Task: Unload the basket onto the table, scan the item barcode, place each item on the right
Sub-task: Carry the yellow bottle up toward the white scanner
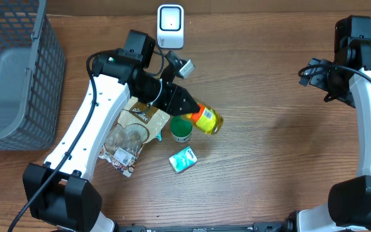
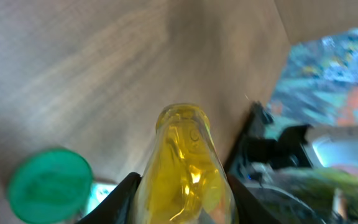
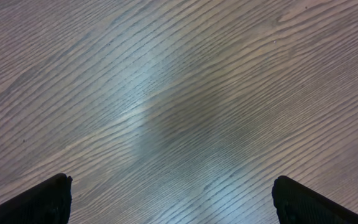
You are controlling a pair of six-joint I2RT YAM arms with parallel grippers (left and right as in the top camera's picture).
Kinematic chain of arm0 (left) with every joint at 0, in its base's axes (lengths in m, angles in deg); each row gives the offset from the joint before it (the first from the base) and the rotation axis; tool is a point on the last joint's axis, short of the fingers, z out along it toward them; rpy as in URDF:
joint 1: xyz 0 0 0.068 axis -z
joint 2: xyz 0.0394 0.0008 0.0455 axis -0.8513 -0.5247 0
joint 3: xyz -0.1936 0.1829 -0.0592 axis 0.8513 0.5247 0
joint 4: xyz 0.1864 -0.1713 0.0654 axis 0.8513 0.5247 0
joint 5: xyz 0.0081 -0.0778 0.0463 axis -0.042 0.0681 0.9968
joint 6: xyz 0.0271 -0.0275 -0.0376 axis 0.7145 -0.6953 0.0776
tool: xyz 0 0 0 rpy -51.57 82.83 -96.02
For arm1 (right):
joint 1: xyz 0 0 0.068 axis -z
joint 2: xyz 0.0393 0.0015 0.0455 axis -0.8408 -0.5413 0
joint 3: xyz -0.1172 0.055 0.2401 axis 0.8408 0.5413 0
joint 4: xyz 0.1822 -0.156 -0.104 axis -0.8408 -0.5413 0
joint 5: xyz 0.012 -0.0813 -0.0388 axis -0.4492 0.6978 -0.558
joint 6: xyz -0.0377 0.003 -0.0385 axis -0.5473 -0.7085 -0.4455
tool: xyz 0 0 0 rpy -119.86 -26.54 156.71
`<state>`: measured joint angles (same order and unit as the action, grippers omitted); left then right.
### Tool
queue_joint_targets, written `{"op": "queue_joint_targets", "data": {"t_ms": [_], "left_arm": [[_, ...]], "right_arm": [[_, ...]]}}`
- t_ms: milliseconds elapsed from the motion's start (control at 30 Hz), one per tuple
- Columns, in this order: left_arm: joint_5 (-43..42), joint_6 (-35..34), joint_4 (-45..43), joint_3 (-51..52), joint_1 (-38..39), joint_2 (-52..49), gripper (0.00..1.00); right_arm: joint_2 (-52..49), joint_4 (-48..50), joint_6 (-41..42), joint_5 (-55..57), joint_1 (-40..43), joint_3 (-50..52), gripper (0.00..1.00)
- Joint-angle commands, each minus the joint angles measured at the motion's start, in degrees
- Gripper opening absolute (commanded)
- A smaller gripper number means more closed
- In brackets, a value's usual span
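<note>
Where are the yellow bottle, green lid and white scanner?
yellow bottle (image 1: 210, 120), overhead view, on its yellow body.
green lid (image 1: 181, 130), overhead view, centre of its top.
white scanner (image 1: 171, 24), overhead view, on its front face.

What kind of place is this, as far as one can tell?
Probably a mock shop checkout: a white barcode scanner, a grey basket, a yellow bottle and a snack bag.
</note>
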<state>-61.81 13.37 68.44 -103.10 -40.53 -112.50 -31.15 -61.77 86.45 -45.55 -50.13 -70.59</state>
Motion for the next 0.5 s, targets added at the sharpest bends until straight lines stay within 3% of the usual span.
{"op": "queue_joint_targets", "data": {"t_ms": [0,100,233,467], "left_arm": [[1.5,-6.0,-4.3,0.0,0.1,0.5,0.41],[5.6,-11.9,-8.6,-0.2,0.1,0.5,0.36],[6.8,-14.3,-10.5,-2.5,0.1,0.5,0.29],[18.2,-15.3,-3.6,-17.2,0.1,0.5,0.17]], "right_arm": [[2.1,0.1,0.3,0.4,0.2,-0.7,1.00],[2.1,0.1,0.3,0.4,0.2,-0.7,1.00],[2.1,0.1,0.3,0.4,0.2,-0.7,1.00],[2.1,0.1,0.3,0.4,0.2,-0.7,1.00]]}}
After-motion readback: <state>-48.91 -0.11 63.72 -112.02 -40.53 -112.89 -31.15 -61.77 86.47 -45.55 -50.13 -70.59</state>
